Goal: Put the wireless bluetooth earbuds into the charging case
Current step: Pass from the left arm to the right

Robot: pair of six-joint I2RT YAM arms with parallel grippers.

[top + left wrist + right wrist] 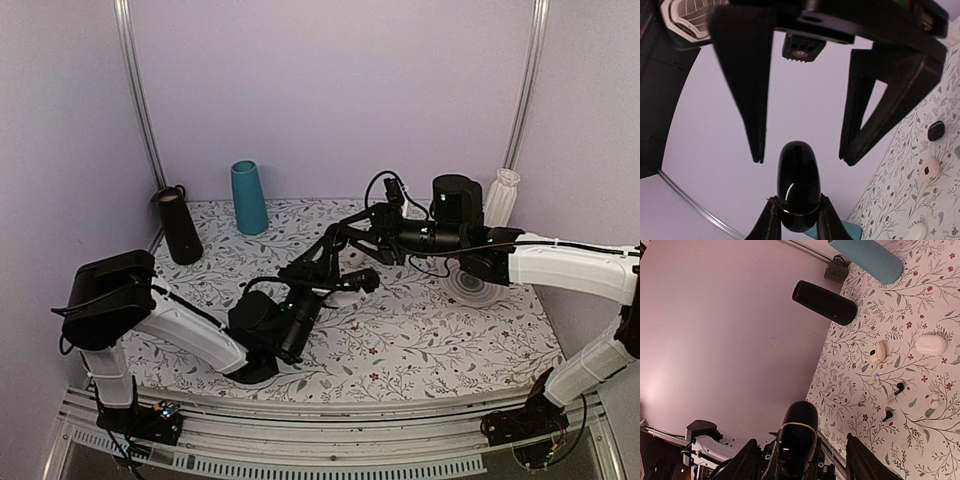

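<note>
My left gripper is shut on the charging case, a glossy black case with a thin gold seam, and holds it up off the table. My right gripper is open. Its fingers stand on either side of the case's free end with a gap on each side. The right wrist view looks along the same case, nearer the left finger than the right. Two tiny black earbuds lie apart on the flowered table, one above the other, well away from both grippers.
A white open case, a white shut case and a small white piece lie near the earbuds. A small black squarish thing lies further off. A black speaker, teal cylinder and white bottle stand at the back.
</note>
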